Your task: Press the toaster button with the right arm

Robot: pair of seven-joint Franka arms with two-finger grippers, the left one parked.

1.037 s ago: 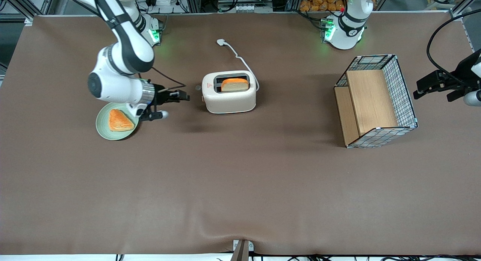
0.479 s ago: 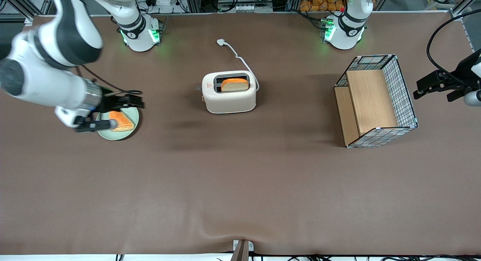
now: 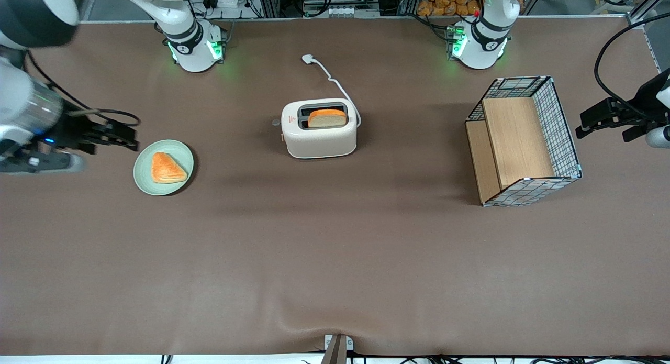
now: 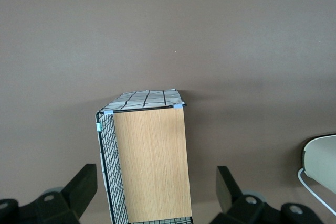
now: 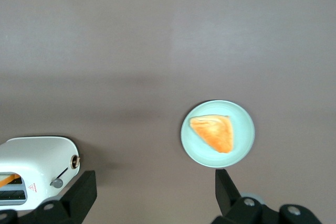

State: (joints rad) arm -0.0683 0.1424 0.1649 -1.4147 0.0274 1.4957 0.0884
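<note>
The white jointed right arm's black two-finger gripper (image 3: 125,136) hangs spread open and empty above the brown table (image 3: 335,259), beside a pale green plate (image 3: 144,176) holding an orange triangular pastry (image 3: 166,168). The cream-white two-slot toaster (image 3: 319,136) stands well apart toward the table's middle, a bread slice (image 3: 327,118) in one slot. Its small grey button (image 5: 56,183) sticks out of the narrow end facing the plate, with only bare table between.

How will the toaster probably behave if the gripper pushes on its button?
The toaster looks boxy and broad-based, so it likely slides rather than tips. Its button is small, so contact may slip off. The gripper hangs open, well away, beside the green plate.
</note>
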